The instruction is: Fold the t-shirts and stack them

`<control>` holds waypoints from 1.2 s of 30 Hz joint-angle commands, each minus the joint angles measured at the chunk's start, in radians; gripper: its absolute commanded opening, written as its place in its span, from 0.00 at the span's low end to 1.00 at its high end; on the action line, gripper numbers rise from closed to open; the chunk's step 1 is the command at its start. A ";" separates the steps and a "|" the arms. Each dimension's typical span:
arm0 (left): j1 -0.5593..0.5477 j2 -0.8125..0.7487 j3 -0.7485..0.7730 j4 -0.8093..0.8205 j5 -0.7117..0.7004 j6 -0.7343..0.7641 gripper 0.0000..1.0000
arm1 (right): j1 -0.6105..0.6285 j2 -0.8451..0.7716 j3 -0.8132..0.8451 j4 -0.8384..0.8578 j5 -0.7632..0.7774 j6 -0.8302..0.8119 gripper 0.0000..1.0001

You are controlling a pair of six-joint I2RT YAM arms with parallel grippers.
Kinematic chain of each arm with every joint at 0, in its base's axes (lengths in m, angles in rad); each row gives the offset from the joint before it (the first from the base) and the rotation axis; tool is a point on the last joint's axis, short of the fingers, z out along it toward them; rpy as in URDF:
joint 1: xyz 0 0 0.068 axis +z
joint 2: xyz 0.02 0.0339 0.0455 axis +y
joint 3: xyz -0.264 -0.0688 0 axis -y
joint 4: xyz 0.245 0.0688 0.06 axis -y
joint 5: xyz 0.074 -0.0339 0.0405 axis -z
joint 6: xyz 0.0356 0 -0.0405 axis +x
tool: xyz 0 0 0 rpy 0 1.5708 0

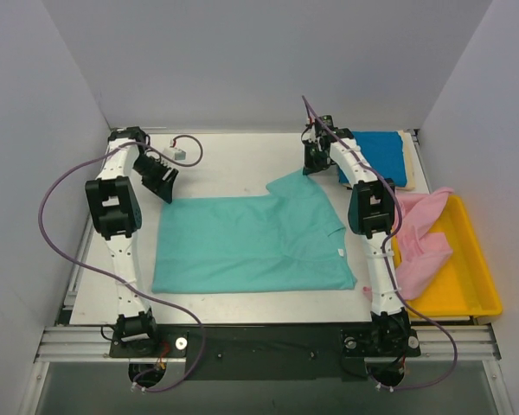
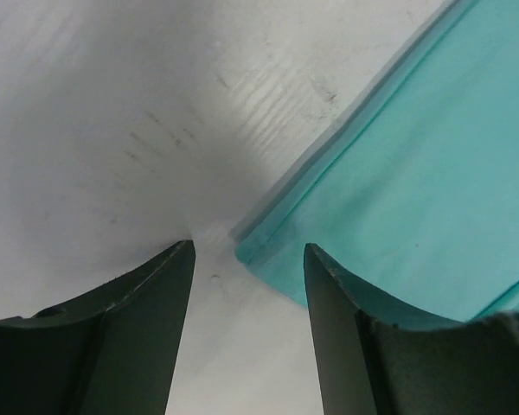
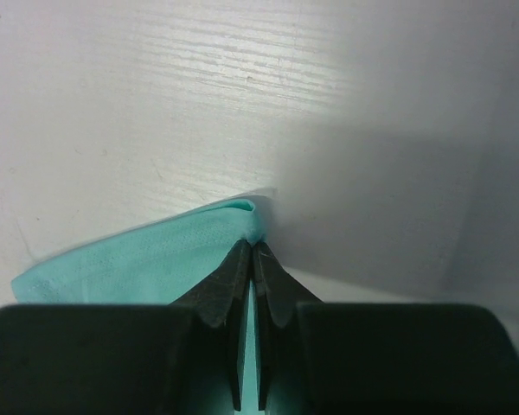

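The teal-green shirt lies spread out flat in the middle of the bench. The right jaws are shut tight on a far tip of this shirt, with the thin cloth pinched between them. The left jaws are wide open and low over the bench, right by the shirt's far left corner. That corner sits just in front of the gap, and the left jaws hold nothing. In the far right corner, the deep blue shirt sits folded on top of the cream shirt. The pink shirt is all rumpled, partly in the yellow tray and partly hanging over its edge onto the bench.
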 commanded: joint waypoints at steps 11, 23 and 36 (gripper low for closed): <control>-0.020 0.024 0.052 -0.274 0.101 0.200 0.00 | -0.005 -0.169 -0.082 0.016 -0.069 0.007 0.00; -0.011 -0.356 -0.265 -0.158 0.117 0.275 0.00 | -0.008 -0.574 -0.572 0.007 -0.193 0.013 0.00; -0.011 -0.592 -0.695 -0.100 -0.009 0.356 0.00 | 0.038 -1.016 -1.217 -0.038 -0.207 0.080 0.00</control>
